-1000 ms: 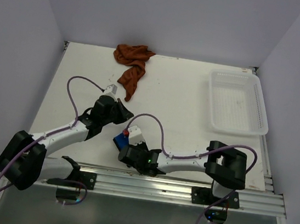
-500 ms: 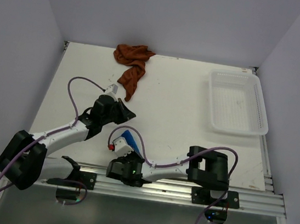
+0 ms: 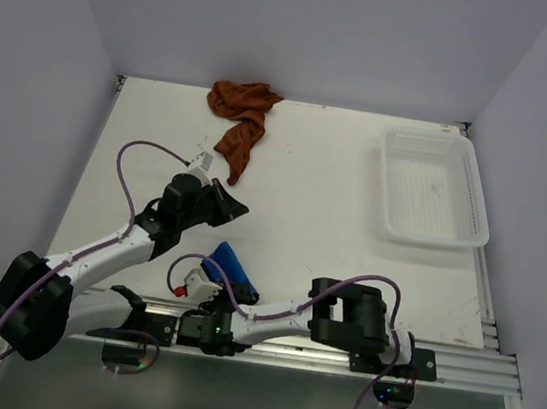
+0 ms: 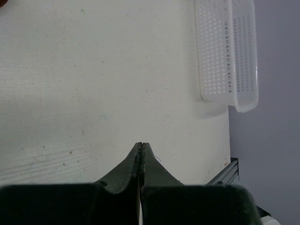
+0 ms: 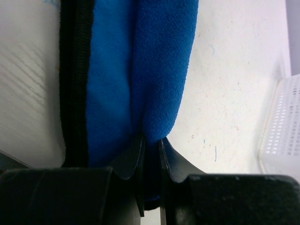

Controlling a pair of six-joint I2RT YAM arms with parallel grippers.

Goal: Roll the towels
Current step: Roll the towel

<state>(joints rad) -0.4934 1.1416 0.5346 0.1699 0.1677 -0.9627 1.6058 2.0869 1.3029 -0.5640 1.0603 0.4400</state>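
The small bright blue towel lies as a rolled bundle near the table's front edge. It takes up the left and middle of the right wrist view. My right gripper reaches in from the near side, and its jaws are shut on the near end of the blue towel. The long rust-brown towel lies crumpled at the back left. My left gripper is shut and empty between the two towels, above bare table, as its wrist view shows.
A white plastic mesh basket stands at the back right and shows in the left wrist view and the right wrist view. The aluminium rail runs along the near edge. Purple cables loop over both arms.
My right arm has swung left and toward the near edge, keeping its hold on the blue towel, which now lies longer and more exposed. My left gripper has shifted slightly farther back.
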